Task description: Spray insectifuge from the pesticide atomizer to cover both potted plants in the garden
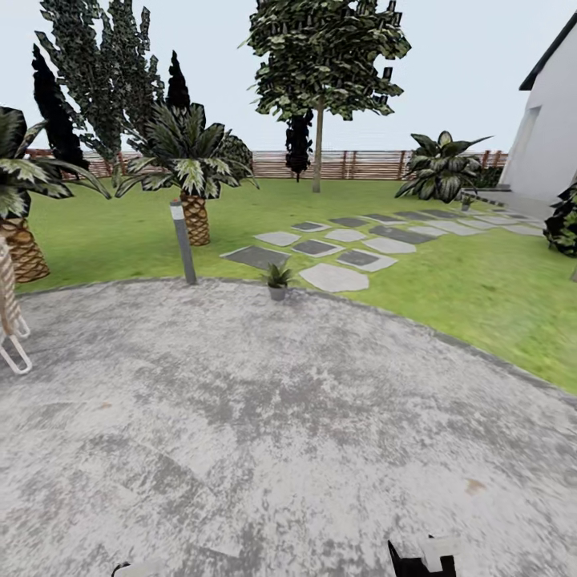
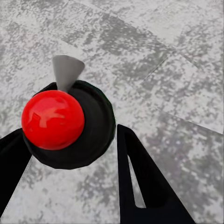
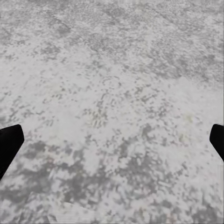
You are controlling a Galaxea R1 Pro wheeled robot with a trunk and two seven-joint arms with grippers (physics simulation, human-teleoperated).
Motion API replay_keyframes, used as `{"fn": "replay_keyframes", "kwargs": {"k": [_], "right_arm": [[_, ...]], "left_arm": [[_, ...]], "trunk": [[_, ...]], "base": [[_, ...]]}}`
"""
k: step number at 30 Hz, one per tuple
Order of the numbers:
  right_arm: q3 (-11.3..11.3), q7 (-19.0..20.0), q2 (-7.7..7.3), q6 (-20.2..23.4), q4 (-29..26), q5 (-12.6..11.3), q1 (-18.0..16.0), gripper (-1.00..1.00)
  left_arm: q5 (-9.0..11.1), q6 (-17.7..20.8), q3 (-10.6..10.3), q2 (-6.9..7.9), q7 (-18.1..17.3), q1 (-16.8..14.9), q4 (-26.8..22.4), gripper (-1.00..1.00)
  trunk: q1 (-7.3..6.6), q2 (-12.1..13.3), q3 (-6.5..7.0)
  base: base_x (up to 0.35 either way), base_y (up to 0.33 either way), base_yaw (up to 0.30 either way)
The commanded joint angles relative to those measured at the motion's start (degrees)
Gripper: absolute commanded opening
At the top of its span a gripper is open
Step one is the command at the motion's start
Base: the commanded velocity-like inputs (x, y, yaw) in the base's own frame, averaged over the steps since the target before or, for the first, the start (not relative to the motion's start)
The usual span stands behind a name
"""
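One potted plant (image 1: 277, 280) is seen at the far rim of the round patio (image 1: 264, 417), just right of the grey bollard lamp (image 1: 183, 240) and just before the stepping stones (image 1: 336, 276) that lead off across the lawn (image 1: 481, 280). It is well apart from the robot, so driving is judged to be the step in hand, not spraying.

The right gripper (image 3: 112, 140) is held low over bare paving with its fingers (image 3: 9, 144) spread wide and nothing between them. The left gripper (image 2: 70, 133) is closed around the atomizer. A red dome on a black disc (image 2: 53, 119) (the atomizer itself) lies between its fingers (image 2: 140, 182), which grip it from both sides.
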Motion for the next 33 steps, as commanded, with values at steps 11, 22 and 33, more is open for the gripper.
{"fn": "replay_keyframes", "kwargs": {"k": [11, 22, 33], "right_arm": [[-0.06, 0.29, -0.09, -0.17, 0.02, 0.30, -0.02, 1.00], [0.19, 0.53, -0.28, -0.13, 0.29, 0.64, -0.03, 1.00], [0.19, 0.52, -0.28, -0.13, 0.29, 0.64, -0.02, 1.00]], "left_arm": [[-0.03, -0.26, 0.04, -0.01, 0.09, -0.05, 0.07, -1.00], [-0.09, -0.26, 0.04, -0.01, 0.09, -0.05, 0.07, -1.00], [-0.11, -0.26, 0.04, -0.01, 0.09, -0.03, 0.07, -1.00]], "trunk": [[0.02, -0.02, -0.58], [0.02, -0.02, -0.61], [0.02, -0.02, -0.61]], "base": [[0.339, 0.000, 0.220], [0.339, 0.000, 0.010], [0.339, 0.000, 0.000]]}}
